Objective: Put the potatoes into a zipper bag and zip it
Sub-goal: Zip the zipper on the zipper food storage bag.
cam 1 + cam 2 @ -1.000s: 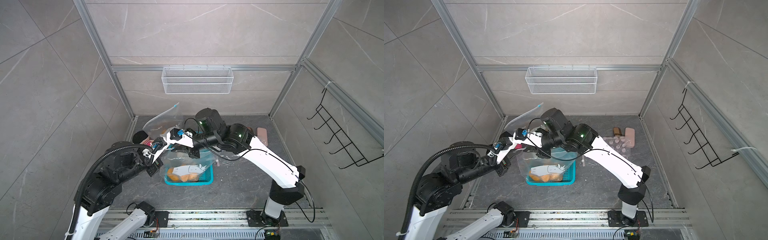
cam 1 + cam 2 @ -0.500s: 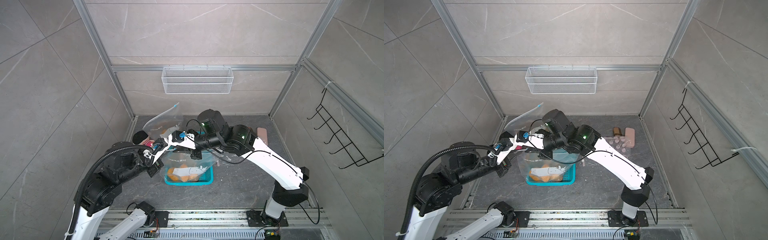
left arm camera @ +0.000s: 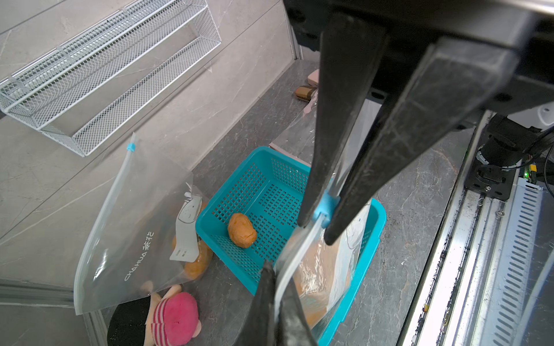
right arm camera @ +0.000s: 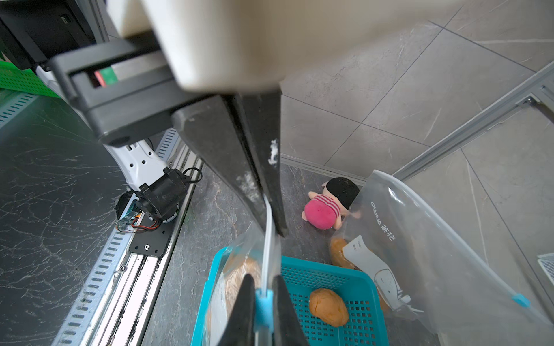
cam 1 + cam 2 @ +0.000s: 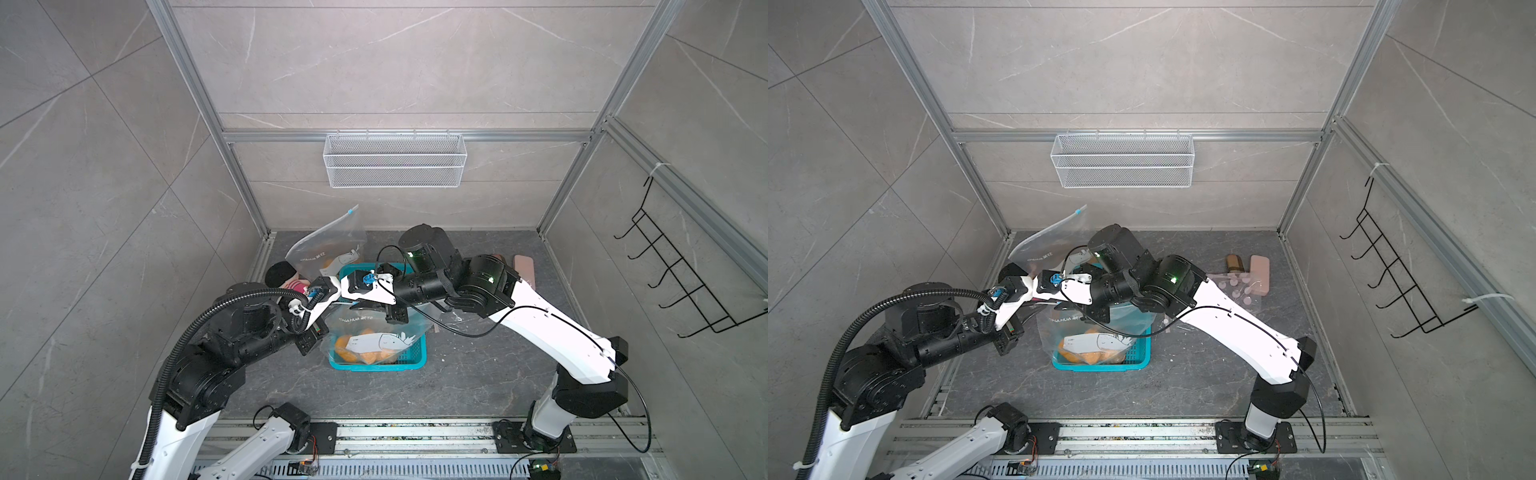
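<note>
A clear zipper bag (image 5: pixel 374 332) holding orange-tan potatoes (image 5: pixel 361 353) stands in a teal basket (image 5: pixel 417 362). My left gripper (image 3: pixel 274 275) is shut on the bag's white top strip at its left end. Further along that strip, my right gripper (image 4: pixel 263 286) is shut on the blue zipper slider (image 4: pixel 263 302), also seen as the slider (image 3: pixel 325 206) in the left wrist view. The strip between the two grippers looks pressed together. One loose potato (image 3: pixel 241 230) lies on the basket floor. A second zipper bag (image 3: pixel 135 227) with potatoes inside leans behind the basket.
A pink plush doll (image 3: pixel 174 314) lies on the floor left of the basket, beside the second bag. A white wire shelf (image 5: pixel 395 160) hangs on the back wall. A pink block (image 5: pixel 1260 268), a brown jar (image 5: pixel 1235 262) and a clear blister pack (image 5: pixel 1237 289) lie back right. A black hook rack (image 5: pixel 685 282) is on the right wall.
My right gripper has slid a little to the right and forward along the bag's top with the slider, away from the left gripper. The left gripper has stayed put on the strip.
</note>
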`<move>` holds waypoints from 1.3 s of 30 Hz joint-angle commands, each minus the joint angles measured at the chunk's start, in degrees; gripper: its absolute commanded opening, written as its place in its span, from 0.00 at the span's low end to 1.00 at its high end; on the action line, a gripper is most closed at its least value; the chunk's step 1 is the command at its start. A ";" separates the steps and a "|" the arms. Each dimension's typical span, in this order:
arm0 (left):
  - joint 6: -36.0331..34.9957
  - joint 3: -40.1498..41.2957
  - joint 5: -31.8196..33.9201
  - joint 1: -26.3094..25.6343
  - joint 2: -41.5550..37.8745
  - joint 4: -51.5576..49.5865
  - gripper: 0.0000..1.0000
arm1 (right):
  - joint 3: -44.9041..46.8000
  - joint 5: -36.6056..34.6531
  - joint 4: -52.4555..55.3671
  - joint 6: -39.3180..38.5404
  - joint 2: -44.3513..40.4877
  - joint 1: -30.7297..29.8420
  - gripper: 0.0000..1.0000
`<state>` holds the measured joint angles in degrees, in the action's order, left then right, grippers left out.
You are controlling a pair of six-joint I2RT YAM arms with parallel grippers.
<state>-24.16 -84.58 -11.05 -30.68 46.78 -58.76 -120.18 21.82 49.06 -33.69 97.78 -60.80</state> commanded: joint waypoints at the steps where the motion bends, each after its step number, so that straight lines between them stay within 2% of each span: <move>1: 2.11 -3.28 5.81 0.42 -1.37 0.31 0.00 | 2.15 -1.65 4.39 -0.63 -3.00 0.33 0.07; 10: 2.42 -5.34 7.98 0.44 -2.77 -1.19 0.00 | 11.30 -3.69 -0.09 -0.23 -8.82 0.41 0.06; 39: 1.85 -3.75 11.84 0.41 -4.42 -1.00 0.00 | 15.31 -10.21 4.74 -0.63 -14.96 0.85 0.06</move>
<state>-23.16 -87.18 -5.98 -30.87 43.68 -61.71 -106.04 14.85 46.72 -34.13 85.21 -60.80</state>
